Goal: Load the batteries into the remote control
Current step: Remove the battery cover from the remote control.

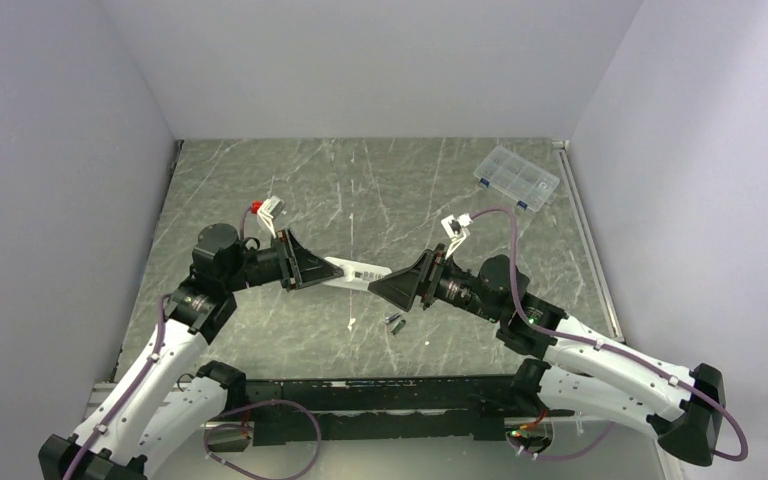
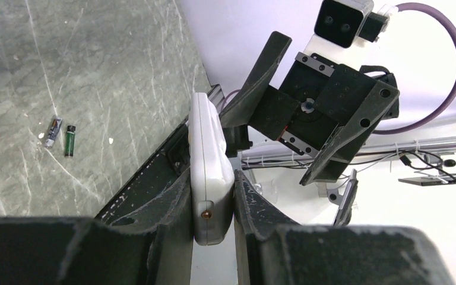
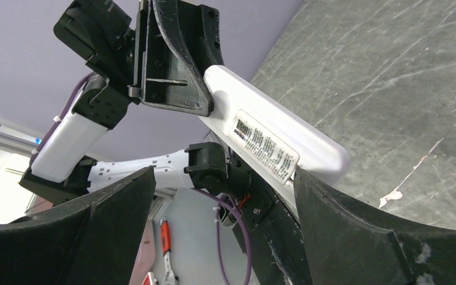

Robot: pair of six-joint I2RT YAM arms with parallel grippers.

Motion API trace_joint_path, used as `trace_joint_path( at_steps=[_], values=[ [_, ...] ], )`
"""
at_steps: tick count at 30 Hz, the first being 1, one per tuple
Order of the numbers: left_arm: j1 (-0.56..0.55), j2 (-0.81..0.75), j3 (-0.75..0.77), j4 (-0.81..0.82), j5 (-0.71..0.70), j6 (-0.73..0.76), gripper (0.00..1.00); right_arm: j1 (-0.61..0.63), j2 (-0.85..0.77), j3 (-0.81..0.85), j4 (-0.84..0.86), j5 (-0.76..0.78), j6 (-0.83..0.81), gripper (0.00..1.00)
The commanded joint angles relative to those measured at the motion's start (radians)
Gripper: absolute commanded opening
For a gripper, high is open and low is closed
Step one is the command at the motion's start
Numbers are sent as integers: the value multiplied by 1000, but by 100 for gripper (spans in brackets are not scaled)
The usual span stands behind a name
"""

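Gripping one end of the remote control, the left pincer is standing partly closed, its two fingers pressing the slim white bar's flat faces. It is holding the bar off the worktop, with the free end pointing toward the other arm. The right pincer is gaping wide and holding nothing. The remote's free end is reaching in between its fingers, and from the right wrist view the tip is lying very close to one of them, though I cannot tell whether it is touching.

The labelled side of the remote is facing the right wrist camera. Whether the battery bay is open is not showing from any view.

The batteries are lying side by side on the worktop, below the gap between the two arms and well apart from both pincers. A small white sliver is lying near them, and a clear compartmented box is sitting at the far right.

The remote is looking light, stiff and smooth — likely to pivot or slide in a one-ended hold, so a second grip across its narrow sides near the free end is probably what is called for. The batteries are tiny, hard and round — apt to roll, so each is best pinched across its middle.
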Motion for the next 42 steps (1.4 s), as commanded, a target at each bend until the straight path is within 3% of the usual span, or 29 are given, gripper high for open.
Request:
trace_joint_path(
  at_steps=[1, 15, 42],
  values=[
    [-13, -15, 20, -4, 27, 39, 0, 11, -9, -1, 150, -37, 42, 88],
    [-13, -22, 24, -61, 6, 82, 0, 11, -34, -19, 195, -28, 58, 88],
    [-13, -6, 36, -67, -7, 79, 0, 10, -99, -48, 73, 35, 29, 88]
  ],
)
